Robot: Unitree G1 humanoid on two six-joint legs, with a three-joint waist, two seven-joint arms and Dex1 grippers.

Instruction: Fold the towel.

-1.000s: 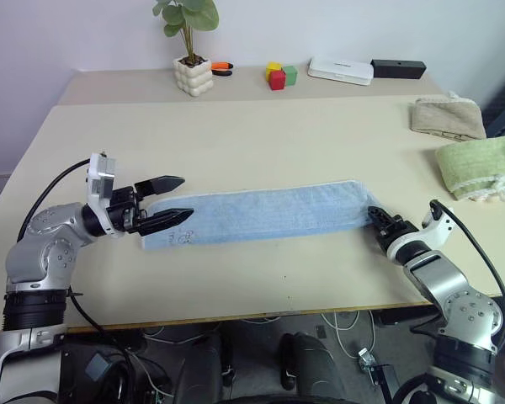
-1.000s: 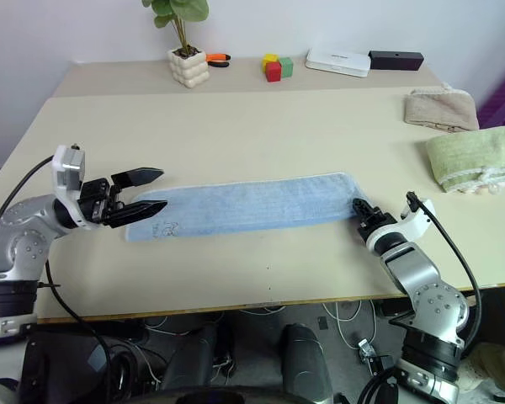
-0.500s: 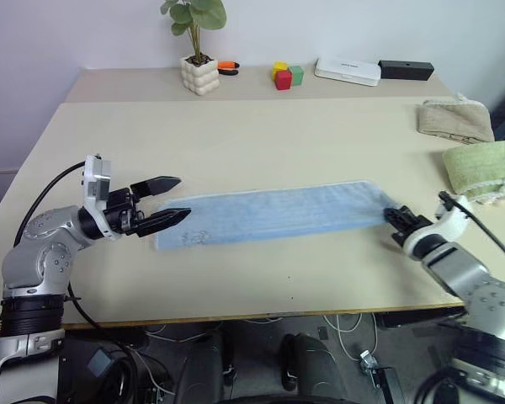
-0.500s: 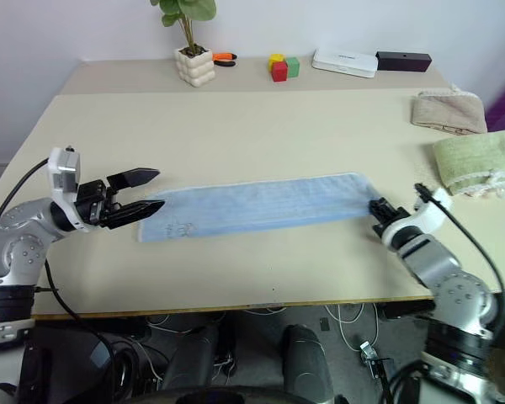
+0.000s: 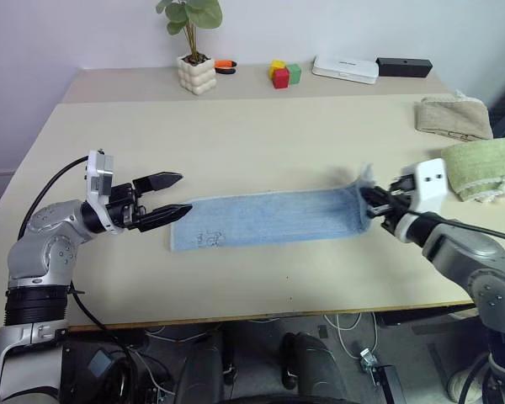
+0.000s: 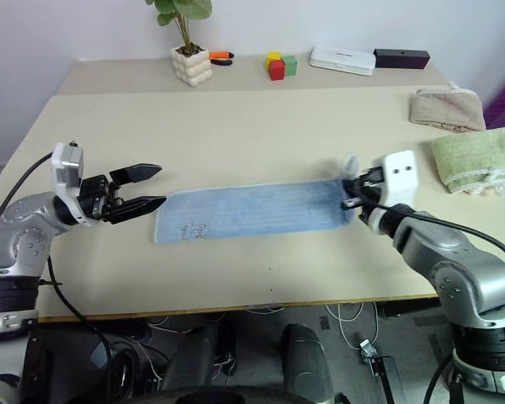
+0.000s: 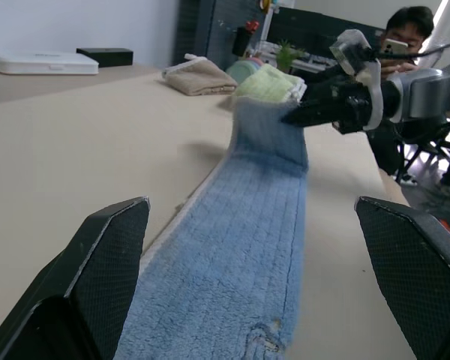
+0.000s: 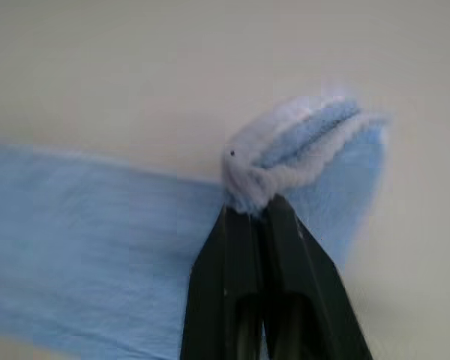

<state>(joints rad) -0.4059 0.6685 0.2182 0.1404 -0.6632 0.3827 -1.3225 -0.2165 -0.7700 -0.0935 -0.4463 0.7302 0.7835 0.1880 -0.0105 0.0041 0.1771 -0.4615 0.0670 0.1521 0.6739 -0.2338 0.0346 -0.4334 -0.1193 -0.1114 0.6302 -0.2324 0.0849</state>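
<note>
Table [image 5: 261,135]: a wide beige top spans both head views, its near edge running along the bottom; the near right corner is cut off by the frame.
Towel [image 5: 278,225]: the light blue towel lies in a long narrow strip across the near middle of the table, between the two arms. Its right end is lifted off the surface and bunched where the right gripper pinches it. A small dark print sits near the left end, too small to make out.
Right gripper [image 5: 372,203]: clamped tight on the towel's right end; the right wrist view shows the two black fingers [image 8: 277,247] pressed together with a pale wad of cloth above them.
Left gripper [image 5: 178,194]: spread wide and level, pointing along the towel; its tips are near the left end, and whether they touch it is hard to tell.
Folded towels: a light green one [image 5: 480,168] and a beige one [image 5: 453,116] rest at the right edge, the green one partly cut off.
Far edge: a potted plant [image 5: 194,71], coloured blocks [image 5: 281,74], a white box [image 5: 343,69] and a black box [image 5: 402,66]; an orange item beside the pot is unclear.
Person [image 7: 405,30]: partly seen behind the right arm in the left wrist view.
Change: a second ago the whole towel lay flat with the right gripper low at its end; now that end is raised and drawn leftward, and the strip looks shorter. The left gripper has kept its place, still agape.
</note>
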